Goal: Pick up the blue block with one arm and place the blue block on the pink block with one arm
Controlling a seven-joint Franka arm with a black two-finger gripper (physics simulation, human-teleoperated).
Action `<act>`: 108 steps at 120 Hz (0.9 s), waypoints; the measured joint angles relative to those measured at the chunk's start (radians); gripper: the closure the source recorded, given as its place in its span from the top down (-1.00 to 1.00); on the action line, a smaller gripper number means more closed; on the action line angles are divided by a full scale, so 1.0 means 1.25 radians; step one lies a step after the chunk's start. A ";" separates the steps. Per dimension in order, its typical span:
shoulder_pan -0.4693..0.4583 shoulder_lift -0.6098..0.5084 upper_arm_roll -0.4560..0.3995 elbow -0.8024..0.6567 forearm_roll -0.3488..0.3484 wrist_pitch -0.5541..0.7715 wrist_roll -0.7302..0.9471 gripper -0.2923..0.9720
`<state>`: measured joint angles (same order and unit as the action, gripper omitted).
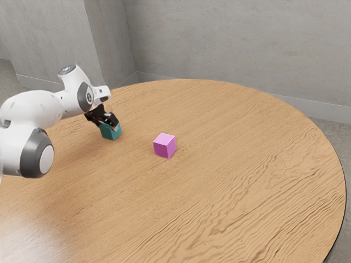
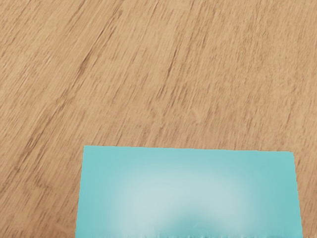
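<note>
A round wooden table [image 1: 247, 181] — warm, streaked grain — before grey concrete walls [image 1: 247, 38], grey floor [image 1: 335, 132] beyond.

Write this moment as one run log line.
claw: at blue block, grip unclear | blue block: apart from pink block | pink block: top bare | stacking: not done

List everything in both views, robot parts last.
blue block: one, teal-blue, toward the exterior view's left, directly under the gripper.
pink block: one, pink, on the table, apart from the blue block, to its right in the exterior view.
table: one, round, light wood.
walls: grey, behind the table.
arm: one, white and grey, from the exterior view's left.
gripper: one, black, at the blue block.
</note>
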<state>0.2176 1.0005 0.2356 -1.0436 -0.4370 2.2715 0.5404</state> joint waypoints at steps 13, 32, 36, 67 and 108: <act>0.000 0.000 -0.001 0.001 -0.001 0.000 0.015 0.43; 0.000 -0.001 -0.006 0.006 -0.002 0.000 0.035 0.32; 0.000 -0.001 -0.008 0.006 -0.002 0.000 0.039 0.30; 0.000 -0.003 -0.009 0.005 -0.003 -0.001 0.059 0.10; -0.078 -0.129 0.004 -0.078 0.000 0.002 0.051 0.02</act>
<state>0.1207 0.8389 0.2409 -1.1413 -0.4367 2.2736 0.6041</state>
